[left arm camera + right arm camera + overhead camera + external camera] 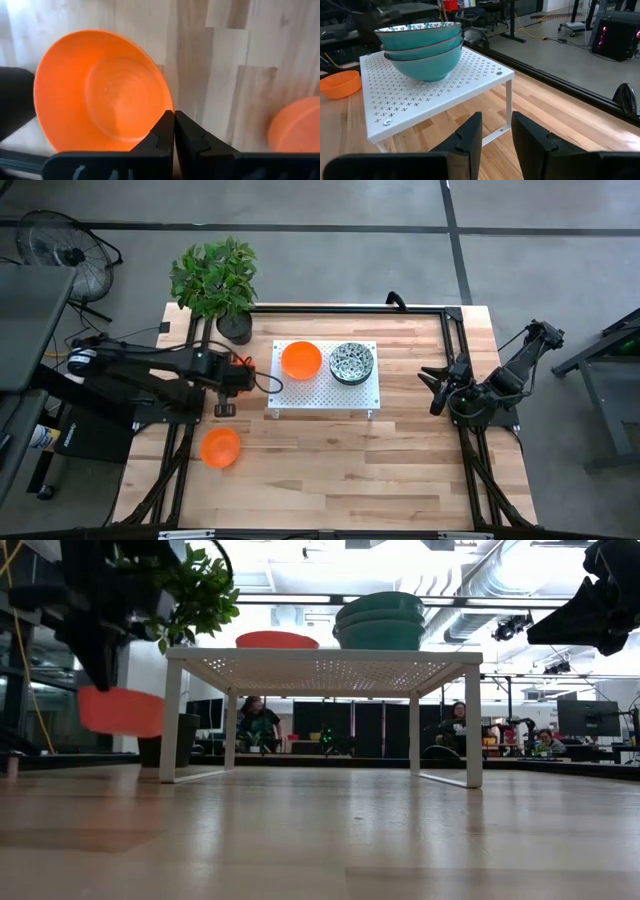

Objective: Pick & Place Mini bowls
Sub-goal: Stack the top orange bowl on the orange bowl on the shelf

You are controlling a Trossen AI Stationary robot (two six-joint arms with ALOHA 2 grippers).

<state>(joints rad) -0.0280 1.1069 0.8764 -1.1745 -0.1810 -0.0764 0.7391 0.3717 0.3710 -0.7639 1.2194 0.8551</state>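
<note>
Clearly, your left gripper is clamped on the rim of an orange bowl, held tilted above the bench. Another orange bowl lies below; your right gripper is parted, empty.

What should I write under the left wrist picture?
Left gripper, jaws shut on an orange bowl's rim, holds it above the wooden table.

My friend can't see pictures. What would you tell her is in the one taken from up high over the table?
The left tool is shut on the rim of an orange bowl, beside a white rack. On the rack sit another orange bowl and a stack of speckled bowls. The right tool waits, open, at the table's right side.
</note>
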